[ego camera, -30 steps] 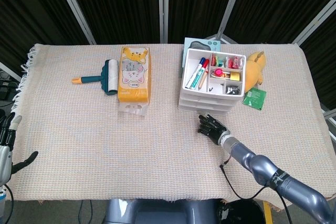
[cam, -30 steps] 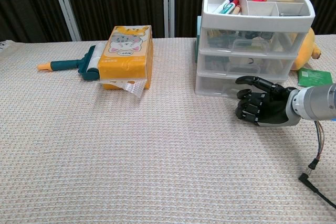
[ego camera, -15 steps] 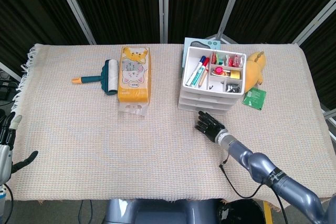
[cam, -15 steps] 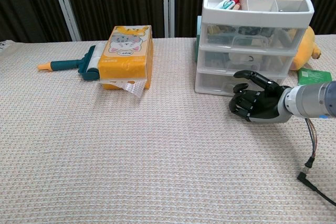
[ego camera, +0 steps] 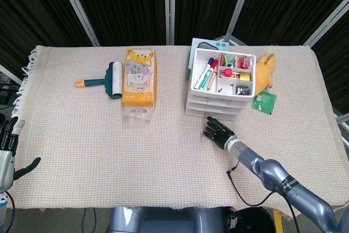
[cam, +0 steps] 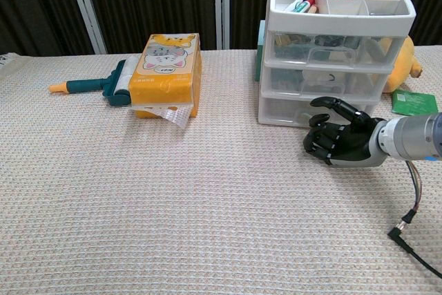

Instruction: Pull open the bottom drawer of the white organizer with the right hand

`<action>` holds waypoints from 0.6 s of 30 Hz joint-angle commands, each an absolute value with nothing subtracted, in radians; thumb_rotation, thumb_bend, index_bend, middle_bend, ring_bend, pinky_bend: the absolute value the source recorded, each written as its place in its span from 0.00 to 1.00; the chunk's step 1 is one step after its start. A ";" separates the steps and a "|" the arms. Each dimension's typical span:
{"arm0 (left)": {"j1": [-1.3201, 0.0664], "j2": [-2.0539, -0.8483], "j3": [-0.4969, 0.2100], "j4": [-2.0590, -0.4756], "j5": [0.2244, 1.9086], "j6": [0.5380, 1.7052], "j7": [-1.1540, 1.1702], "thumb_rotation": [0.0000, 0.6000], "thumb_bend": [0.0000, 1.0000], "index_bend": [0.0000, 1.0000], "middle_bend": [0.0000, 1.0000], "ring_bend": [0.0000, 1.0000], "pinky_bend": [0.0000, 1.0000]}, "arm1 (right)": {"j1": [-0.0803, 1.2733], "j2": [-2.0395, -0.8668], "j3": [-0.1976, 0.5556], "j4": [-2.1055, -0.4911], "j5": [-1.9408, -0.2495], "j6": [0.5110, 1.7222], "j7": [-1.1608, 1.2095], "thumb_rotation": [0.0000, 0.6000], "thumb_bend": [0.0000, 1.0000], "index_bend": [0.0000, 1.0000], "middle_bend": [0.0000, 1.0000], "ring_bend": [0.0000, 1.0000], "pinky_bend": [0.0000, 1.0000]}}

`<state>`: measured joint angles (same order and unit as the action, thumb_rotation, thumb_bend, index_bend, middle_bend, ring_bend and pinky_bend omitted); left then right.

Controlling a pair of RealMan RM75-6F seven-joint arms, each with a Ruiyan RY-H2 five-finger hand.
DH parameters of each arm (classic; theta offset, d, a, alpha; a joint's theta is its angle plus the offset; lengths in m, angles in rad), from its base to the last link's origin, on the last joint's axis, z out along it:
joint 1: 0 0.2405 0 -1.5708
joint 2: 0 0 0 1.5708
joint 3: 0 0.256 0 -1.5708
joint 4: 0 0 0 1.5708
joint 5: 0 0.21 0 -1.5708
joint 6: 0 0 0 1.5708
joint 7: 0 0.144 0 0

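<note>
Left hand (ego camera: pixel 7 148) cut by frame edge, yellow plush toy (ego camera: pixel 265 72) half behind white organizer (ego camera: pixel 218 88)

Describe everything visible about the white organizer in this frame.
The white organizer is a glossy plastic unit standing upright on the woven tablecloth: an open divided top tray holding markers and small items, over three clear-fronted drawers, all looking closed. The right hand is at the bottom drawer; contact is unclear. A yellow plush sits beside it.
</note>
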<state>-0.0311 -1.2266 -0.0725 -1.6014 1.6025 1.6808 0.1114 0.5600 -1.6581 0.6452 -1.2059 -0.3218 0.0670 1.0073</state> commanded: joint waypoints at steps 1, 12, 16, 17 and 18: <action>-0.031 -1.226 -0.072 -1.602 1.604 1.681 0.112 1.00 0.03 0.00 0.00 0.00 0.00 | 0.556 -1.654 0.643 -1.211 -0.324 0.067 1.006 1.00 0.31 0.38 0.81 0.79 0.66; -0.031 -1.227 -0.069 -1.605 1.609 1.681 0.117 1.00 0.03 0.00 0.00 0.00 0.00 | 0.521 -1.630 0.647 -1.251 -0.338 0.069 1.000 1.00 0.31 0.38 0.81 0.79 0.66; -0.031 -1.224 -0.069 -1.610 1.602 1.675 0.116 1.00 0.03 0.00 0.00 0.00 0.00 | 0.511 -1.621 0.645 -1.268 -0.342 0.077 0.996 1.00 0.31 0.38 0.81 0.79 0.66; -0.031 -1.223 -0.069 -1.610 1.600 1.674 0.116 1.00 0.03 0.00 0.00 0.00 0.00 | 0.508 -1.618 0.643 -1.272 -0.344 0.078 0.995 1.00 0.31 0.38 0.81 0.79 0.66; -0.031 -1.223 -0.069 -1.611 1.600 1.673 0.117 1.00 0.03 0.00 0.00 0.00 0.00 | 0.507 -1.616 0.642 -1.274 -0.345 0.078 0.994 1.00 0.31 0.38 0.81 0.79 0.66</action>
